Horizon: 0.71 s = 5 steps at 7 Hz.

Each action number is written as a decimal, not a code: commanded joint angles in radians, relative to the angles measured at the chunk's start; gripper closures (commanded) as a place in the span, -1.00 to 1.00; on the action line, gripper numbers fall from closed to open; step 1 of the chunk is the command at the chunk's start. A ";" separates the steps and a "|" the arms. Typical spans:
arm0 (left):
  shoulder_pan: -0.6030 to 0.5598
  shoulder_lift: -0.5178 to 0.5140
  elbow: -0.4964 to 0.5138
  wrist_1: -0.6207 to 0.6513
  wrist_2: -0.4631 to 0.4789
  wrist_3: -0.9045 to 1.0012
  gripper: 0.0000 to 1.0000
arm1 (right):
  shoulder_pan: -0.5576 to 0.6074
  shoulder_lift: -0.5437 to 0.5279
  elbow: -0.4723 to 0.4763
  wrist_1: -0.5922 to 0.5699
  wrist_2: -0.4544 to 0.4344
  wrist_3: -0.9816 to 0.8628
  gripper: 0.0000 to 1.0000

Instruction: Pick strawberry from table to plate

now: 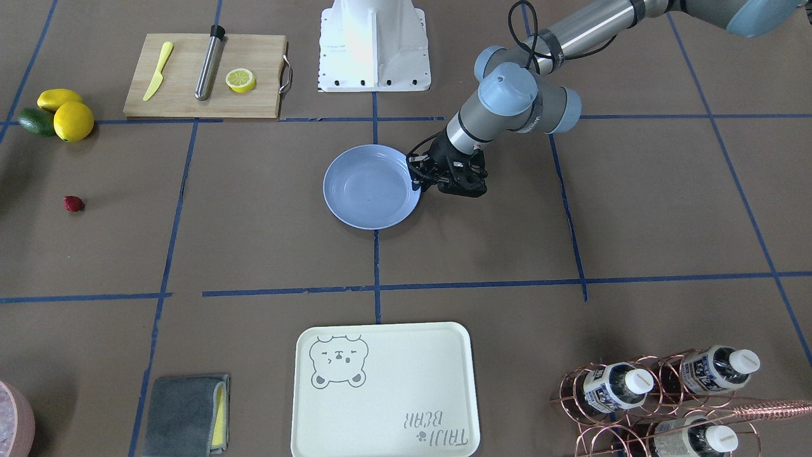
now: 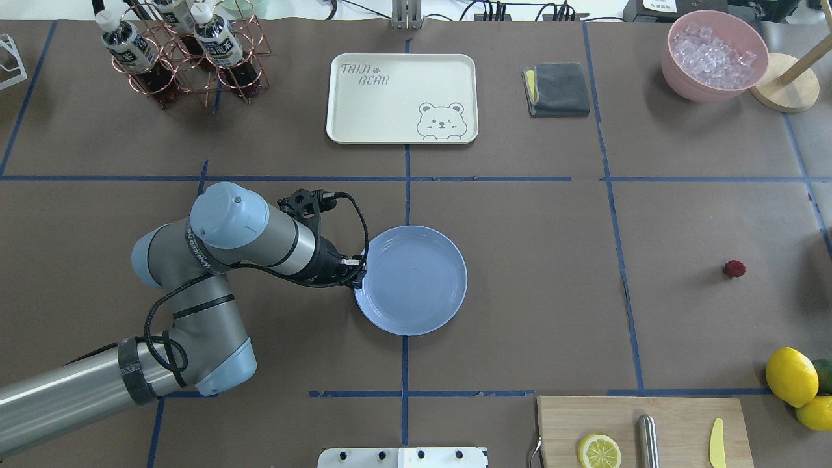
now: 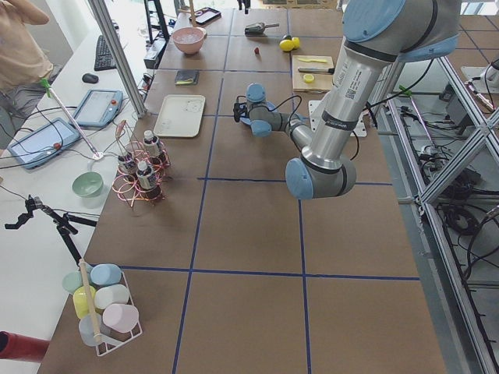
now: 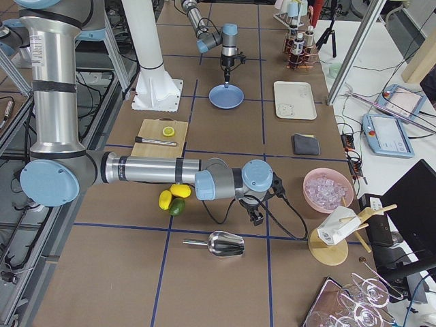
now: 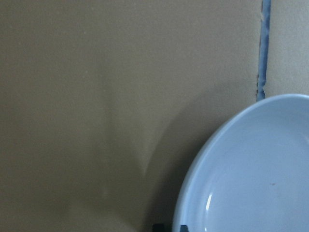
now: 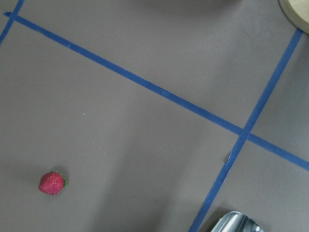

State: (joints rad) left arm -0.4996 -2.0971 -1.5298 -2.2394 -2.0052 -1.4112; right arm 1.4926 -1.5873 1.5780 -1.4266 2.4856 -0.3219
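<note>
The strawberry (image 1: 73,203) (image 2: 734,268), small and dark red, lies alone on the brown table (image 2: 533,260), far from the pale-blue plate (image 1: 371,190) (image 2: 416,279) at the centre. My left gripper (image 1: 424,182) (image 2: 359,274) is at the plate's rim; in the left wrist view its dark tips straddle the plate (image 5: 251,183) edge closely. My right gripper (image 4: 257,218) hangs low over the table; it is open. The right wrist view looks down on the strawberry (image 6: 52,182) at lower left, with no fingers showing.
Two lemons (image 2: 792,376) and an avocado (image 1: 35,122) lie near the strawberry. A cutting board (image 1: 203,76) holds a knife, a metal rod and half a lemon. A bear tray (image 1: 384,390), bottle rack (image 1: 666,393), grey cloth (image 1: 187,412), ice bowl (image 2: 715,55) and metal scoop (image 4: 225,243) are around.
</note>
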 commanded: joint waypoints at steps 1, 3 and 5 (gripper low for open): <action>-0.037 0.009 -0.059 0.001 0.008 0.001 -1.00 | -0.027 0.003 0.014 0.018 0.074 0.124 -1.00; -0.091 0.080 -0.177 0.001 -0.004 0.003 -1.00 | -0.089 -0.054 0.028 0.275 0.084 0.440 -1.00; -0.120 0.101 -0.208 0.001 -0.030 0.001 -1.00 | -0.284 -0.127 0.028 0.641 -0.107 0.940 -1.00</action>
State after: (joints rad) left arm -0.6040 -2.0079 -1.7183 -2.2381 -2.0265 -1.4094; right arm 1.3297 -1.6662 1.6047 -1.0011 2.4968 0.3388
